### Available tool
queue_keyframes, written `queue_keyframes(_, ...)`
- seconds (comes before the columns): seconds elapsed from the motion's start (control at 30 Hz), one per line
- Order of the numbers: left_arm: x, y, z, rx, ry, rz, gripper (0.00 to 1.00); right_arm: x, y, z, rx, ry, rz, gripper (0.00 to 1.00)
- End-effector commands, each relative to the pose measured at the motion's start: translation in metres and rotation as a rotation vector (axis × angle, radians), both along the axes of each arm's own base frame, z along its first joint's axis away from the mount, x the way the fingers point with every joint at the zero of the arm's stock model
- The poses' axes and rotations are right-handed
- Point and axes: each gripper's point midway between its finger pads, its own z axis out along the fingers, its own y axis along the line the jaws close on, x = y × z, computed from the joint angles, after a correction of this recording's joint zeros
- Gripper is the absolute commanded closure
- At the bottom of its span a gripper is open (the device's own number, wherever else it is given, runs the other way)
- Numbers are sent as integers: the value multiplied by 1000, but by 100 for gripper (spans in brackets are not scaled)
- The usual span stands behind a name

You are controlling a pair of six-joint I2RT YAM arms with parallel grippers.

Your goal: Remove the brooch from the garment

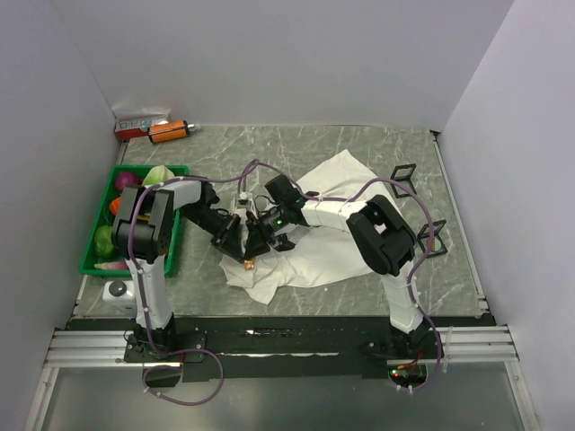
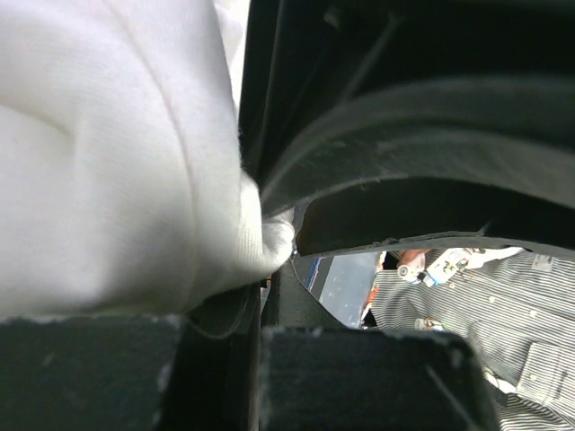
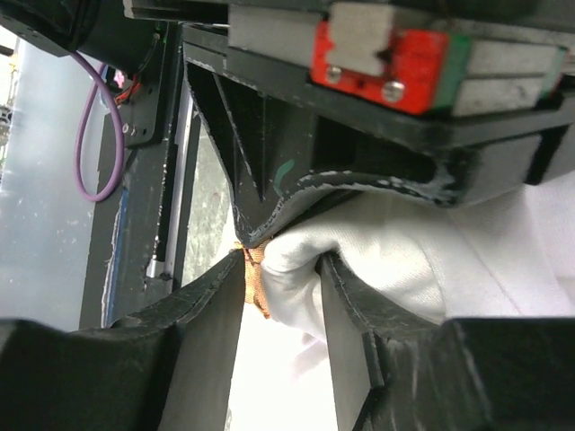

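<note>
The white garment [image 1: 310,265] lies crumpled on the marble table. Both grippers meet at its lower left part. The brooch [image 1: 249,263] is a tiny orange-gold trinket on a raised fold of cloth. In the right wrist view the brooch [image 3: 255,280] sits against the inner face of one finger, and my right gripper [image 3: 283,260] is part open around it together with the white fold. My left gripper [image 1: 235,235] is shut on the garment [image 2: 117,162] right beside it. In the left wrist view my left gripper [image 2: 256,316] has its fingers almost touching, and white cloth bulges above them.
A green bin [image 1: 90,262] of fruit and vegetables stands at the left, close to the left arm. An orange-and-black cylinder [image 1: 168,131] and a small box [image 1: 135,123] lie at the back left. Two black frames [image 1: 404,175] sit by the garment's right side.
</note>
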Motion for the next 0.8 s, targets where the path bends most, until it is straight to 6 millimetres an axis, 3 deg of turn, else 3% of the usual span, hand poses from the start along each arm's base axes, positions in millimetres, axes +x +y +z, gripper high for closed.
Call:
queue_keyframes(0.0,6,-14,21,-115,13,27,99,2,7,3,16,-44,21,57)
queue_keyframes(0.77,9,-18,34,-209,99,83,99,10,1,-14,-51,-197,-23,71)
